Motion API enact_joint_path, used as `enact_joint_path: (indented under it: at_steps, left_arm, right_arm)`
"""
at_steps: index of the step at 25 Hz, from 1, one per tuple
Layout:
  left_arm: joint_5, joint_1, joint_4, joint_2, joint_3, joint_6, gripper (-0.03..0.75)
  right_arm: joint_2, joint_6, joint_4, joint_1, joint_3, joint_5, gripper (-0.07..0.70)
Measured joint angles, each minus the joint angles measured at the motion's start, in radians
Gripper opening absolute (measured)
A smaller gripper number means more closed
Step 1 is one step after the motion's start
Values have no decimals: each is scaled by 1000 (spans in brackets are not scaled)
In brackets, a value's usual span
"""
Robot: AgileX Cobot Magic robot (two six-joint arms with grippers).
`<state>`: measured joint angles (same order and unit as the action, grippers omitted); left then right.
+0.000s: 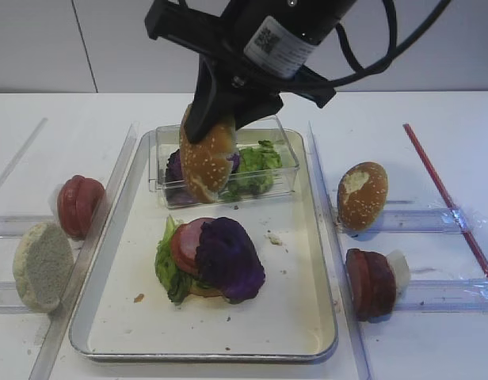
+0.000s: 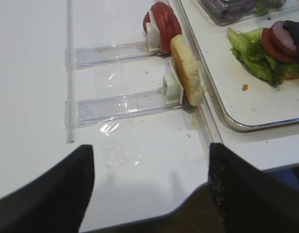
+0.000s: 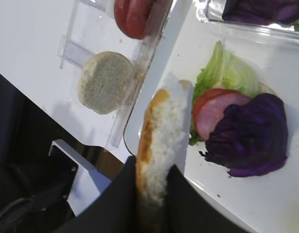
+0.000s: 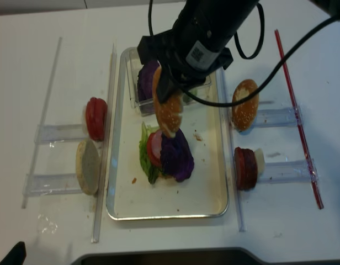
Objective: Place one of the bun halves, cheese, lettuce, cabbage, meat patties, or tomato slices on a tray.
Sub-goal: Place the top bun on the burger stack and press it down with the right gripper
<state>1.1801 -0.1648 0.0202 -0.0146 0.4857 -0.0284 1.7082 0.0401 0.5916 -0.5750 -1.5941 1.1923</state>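
My right gripper (image 1: 220, 119) is shut on a sesame bun half (image 1: 206, 162), held on edge above the back of the metal tray (image 1: 307, 317). In the right wrist view the bun half (image 3: 159, 141) is pinched between the two dark fingers (image 3: 115, 199), crust to the left and crumb to the right. Below it on the tray lies a stack of lettuce (image 1: 169, 265), a pink meat slice (image 1: 187, 241) and purple cabbage (image 1: 230, 253). My left gripper (image 2: 149, 150) stands open over bare table near the front edge, holding nothing.
A clear container (image 1: 285, 170) with cabbage and lettuce sits at the tray's back. Left racks hold tomato slices (image 1: 79, 206) and a bun half (image 1: 42, 265). Right racks hold another bun half (image 1: 361, 195) and meat patties (image 1: 371, 281). A red rod (image 1: 446, 198) lies far right.
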Motion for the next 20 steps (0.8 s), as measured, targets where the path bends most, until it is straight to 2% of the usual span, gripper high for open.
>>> enact_joint_path:
  at_steps: [3,6,12,15,20]
  left_arm:
    - [0,0,0,0,0,0,472]
    - [0,0,0,0,0,0,472]
    - [0,0,0,0,0,0,472]
    - [0,0,0,0,0,0,472]
    - [0,0,0,0,0,0,472]
  right_arm:
    - [-1,-25,60,0,32,-56,122]
    - [-1,-102,173,0,130,-124,122]
    - [-1,-366,451,0,315,-251,122]
    - [-1,-422,494,11,360,-295,122]
    - [-1,-470,528,66,402,-323,120]
